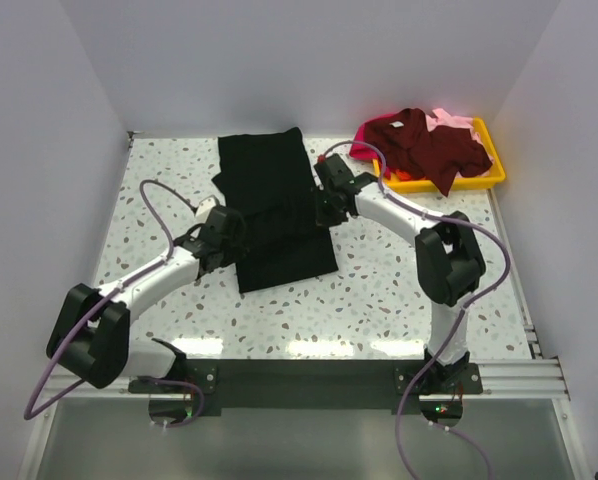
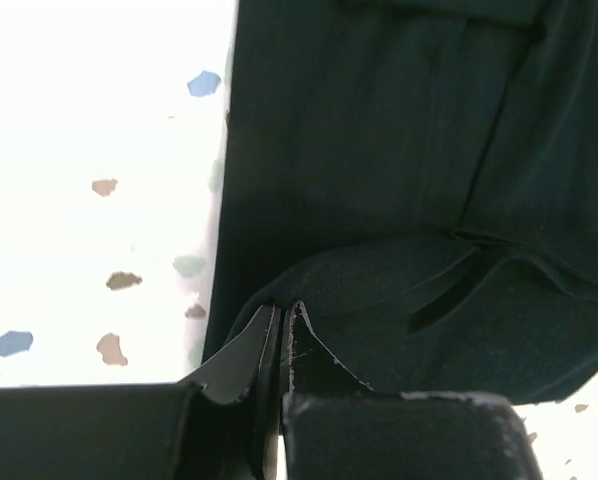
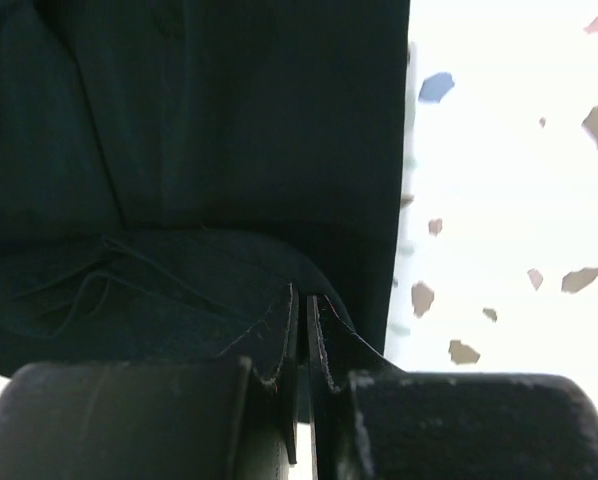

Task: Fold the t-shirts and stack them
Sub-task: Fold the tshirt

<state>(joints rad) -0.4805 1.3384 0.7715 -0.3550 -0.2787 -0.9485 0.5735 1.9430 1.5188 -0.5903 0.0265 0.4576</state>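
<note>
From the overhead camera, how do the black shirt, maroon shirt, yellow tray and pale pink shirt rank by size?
1. black shirt, clearly the largest.
2. maroon shirt and yellow tray: similar spread, too close to rank.
3. pale pink shirt: only a scrap shows.

A yellow tray [image 1: 479, 183] sits at the far right corner of the spotty white table [image 1: 379, 290].

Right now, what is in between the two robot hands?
The black shirt lies between them, in the top view. The left gripper and right gripper each pinch one of its side edges.
</note>
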